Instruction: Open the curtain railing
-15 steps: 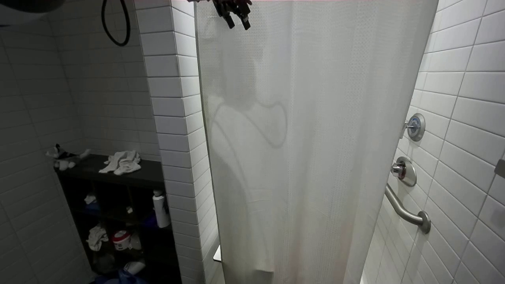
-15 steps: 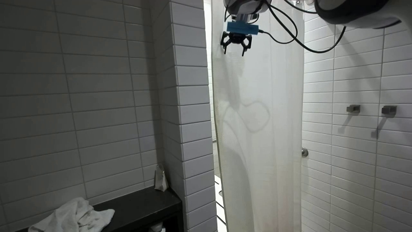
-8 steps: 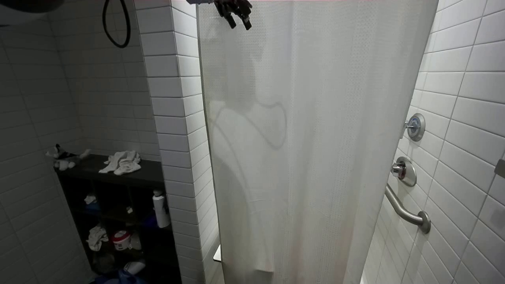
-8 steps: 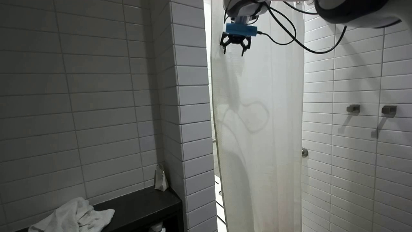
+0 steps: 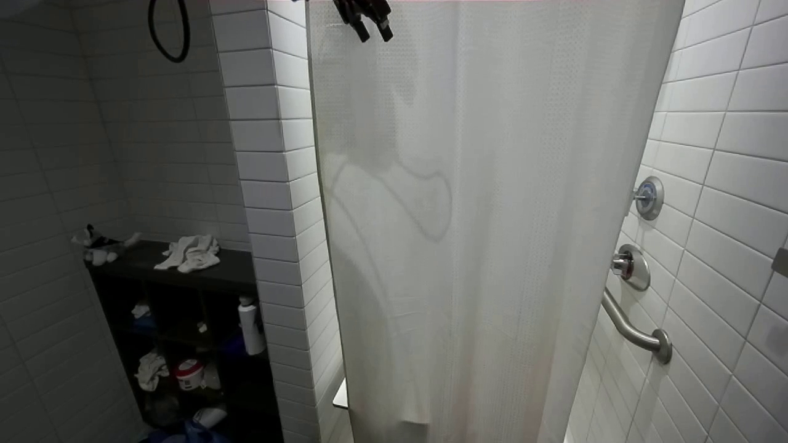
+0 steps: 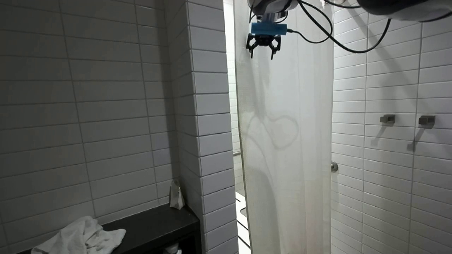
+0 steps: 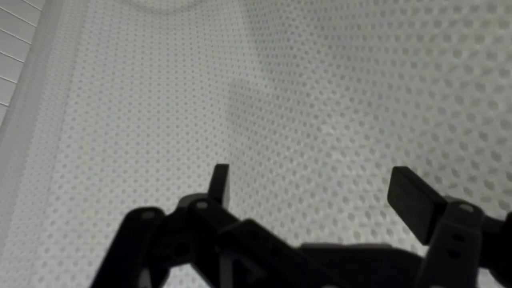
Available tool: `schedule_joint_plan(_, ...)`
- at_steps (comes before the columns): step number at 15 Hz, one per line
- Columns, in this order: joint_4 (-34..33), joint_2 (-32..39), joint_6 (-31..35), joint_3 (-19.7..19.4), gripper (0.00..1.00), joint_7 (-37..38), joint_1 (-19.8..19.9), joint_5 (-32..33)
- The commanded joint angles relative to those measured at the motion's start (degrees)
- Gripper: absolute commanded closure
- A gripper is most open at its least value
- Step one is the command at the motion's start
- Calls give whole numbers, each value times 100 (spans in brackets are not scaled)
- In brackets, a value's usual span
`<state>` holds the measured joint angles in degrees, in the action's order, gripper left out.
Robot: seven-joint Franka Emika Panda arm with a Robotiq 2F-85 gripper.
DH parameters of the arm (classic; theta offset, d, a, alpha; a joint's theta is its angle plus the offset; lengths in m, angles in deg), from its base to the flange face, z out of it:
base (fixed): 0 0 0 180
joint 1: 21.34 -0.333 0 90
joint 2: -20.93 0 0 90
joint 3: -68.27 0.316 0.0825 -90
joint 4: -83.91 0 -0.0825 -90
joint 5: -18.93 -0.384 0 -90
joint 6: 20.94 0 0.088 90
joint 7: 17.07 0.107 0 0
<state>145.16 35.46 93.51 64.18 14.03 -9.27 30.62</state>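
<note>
The curtain railing (image 5: pixel 505 215), a tall white curtain with soft vertical folds, hangs down across both exterior views (image 6: pixel 289 158). High up near its left edge is my gripper (image 5: pixel 375 38), black, with fingers pointing down in front of the fabric. A blue block sits above the gripper (image 6: pixel 261 57), whose two fingertips stand well apart. Dotted curtain fabric (image 7: pixel 140 100) fills most of the wrist view, its edge running down the left side. Between the spread fingers (image 7: pixel 416 200) only flat fabric shows behind, none pinched. Whether a finger touches the cloth I cannot tell.
Left of the curtain stands a white tiled pillar (image 6: pixel 213 141), with a narrow gap showing a white slatted bench (image 6: pixel 243 225). A dark shelf (image 6: pixel 155 224) bears a white cloth (image 6: pixel 81 236). On the right wall are a grab bar (image 5: pixel 634 332) and hooks (image 6: pixel 426 121).
My gripper has shifted slightly right in an exterior view, still open. The curtain's left edge has moved a little to the right, widening the gap beside the pillar.
</note>
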Motion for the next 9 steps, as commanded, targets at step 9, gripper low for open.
schedule_joint_plan(9,1658,-1416,-149,79,0,217,-241,857)
